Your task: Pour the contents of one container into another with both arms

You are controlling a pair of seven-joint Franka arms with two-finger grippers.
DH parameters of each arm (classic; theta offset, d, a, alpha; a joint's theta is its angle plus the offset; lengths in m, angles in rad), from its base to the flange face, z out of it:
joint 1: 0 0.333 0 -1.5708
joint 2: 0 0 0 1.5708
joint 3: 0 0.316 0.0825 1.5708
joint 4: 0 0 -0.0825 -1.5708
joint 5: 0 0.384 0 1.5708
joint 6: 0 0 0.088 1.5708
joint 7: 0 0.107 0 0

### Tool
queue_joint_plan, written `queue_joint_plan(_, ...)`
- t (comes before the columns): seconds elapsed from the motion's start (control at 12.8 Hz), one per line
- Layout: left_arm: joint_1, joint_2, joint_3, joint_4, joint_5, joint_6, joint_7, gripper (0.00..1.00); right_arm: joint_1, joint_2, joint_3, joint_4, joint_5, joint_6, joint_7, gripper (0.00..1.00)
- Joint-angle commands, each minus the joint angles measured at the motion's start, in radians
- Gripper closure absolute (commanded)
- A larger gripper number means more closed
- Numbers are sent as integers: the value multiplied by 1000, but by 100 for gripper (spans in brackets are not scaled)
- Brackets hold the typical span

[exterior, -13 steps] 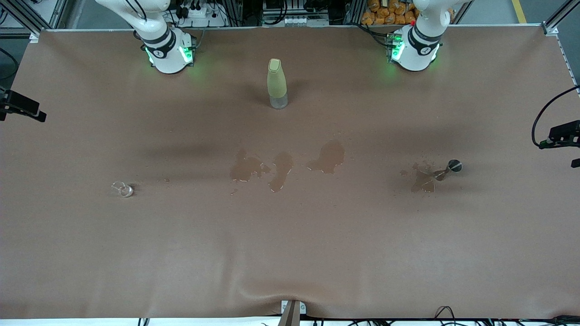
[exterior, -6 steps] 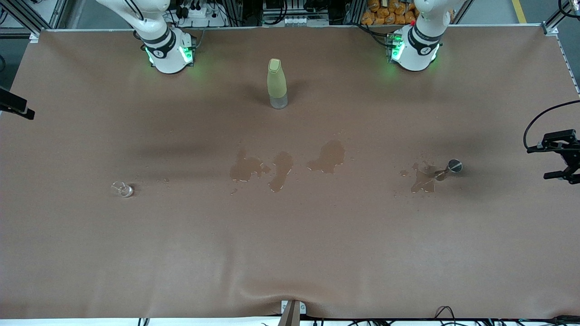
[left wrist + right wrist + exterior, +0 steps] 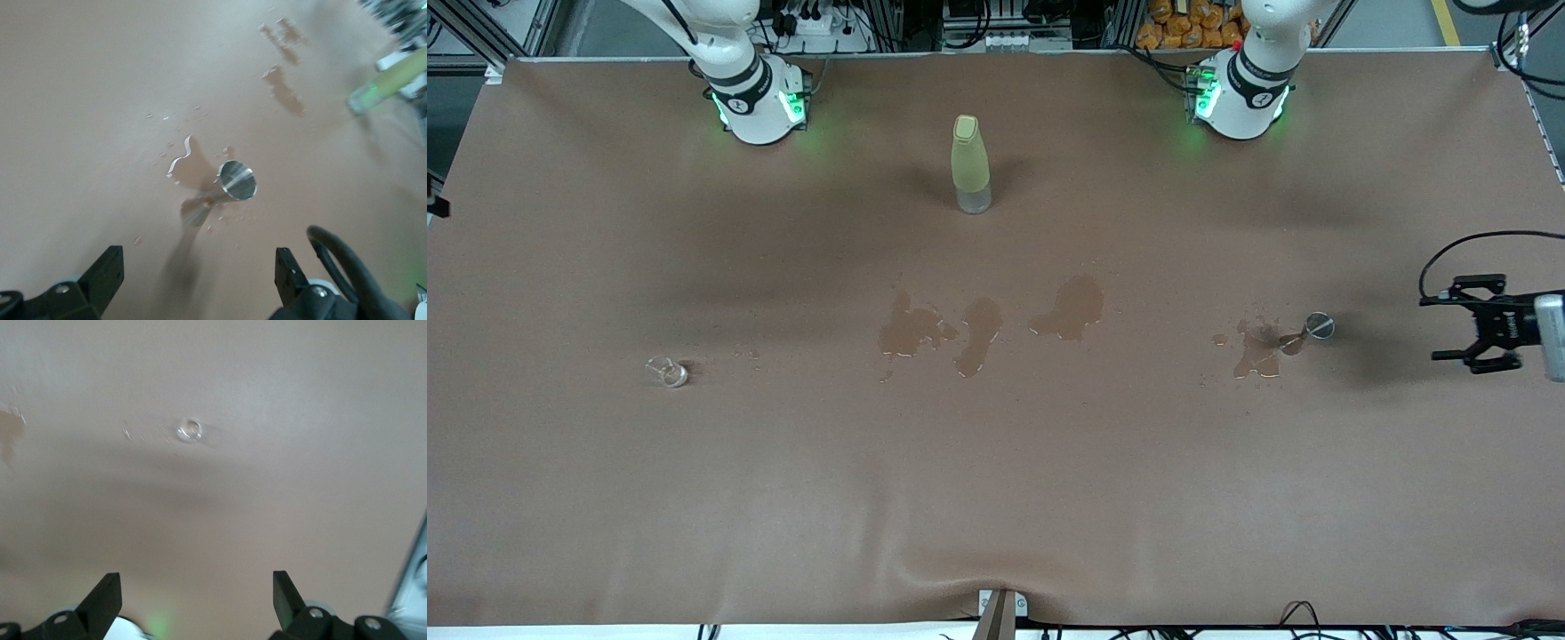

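On the table point(image 3: 996, 498), glass cup point(image 3: 667, 372) and steel vessel point(image 3: 1309, 331) stand well apart.

The glass cup point(image 3: 667, 372) was clear; the stemmed vessel point(image 3: 1309, 331) shiny metal; the table cover point(image 3: 996, 498) matt brown, wet-stained.

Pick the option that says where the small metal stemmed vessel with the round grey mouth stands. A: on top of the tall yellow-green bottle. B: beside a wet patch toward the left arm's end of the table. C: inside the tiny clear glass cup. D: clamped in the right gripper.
B: the small metal stemmed vessel stands on the table next to a wet patch, apart from the open left gripper.
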Motion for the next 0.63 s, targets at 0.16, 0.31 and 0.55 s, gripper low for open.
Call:
queue_joint_plan(0.16,9,99,-17,21,-81,-42,181,0,-99,14,15,-12,-41,69,-534,0)
queue_joint_plan(0.31,9,127,-27,21,-81,-42,193,0,-131,20,9,-25,-39,97,-764,0)
queue_joint_plan(0.55,15,173,-30,21,-101,-63,235,0,-165,22,-11,-61,-25,178,-1123,0)
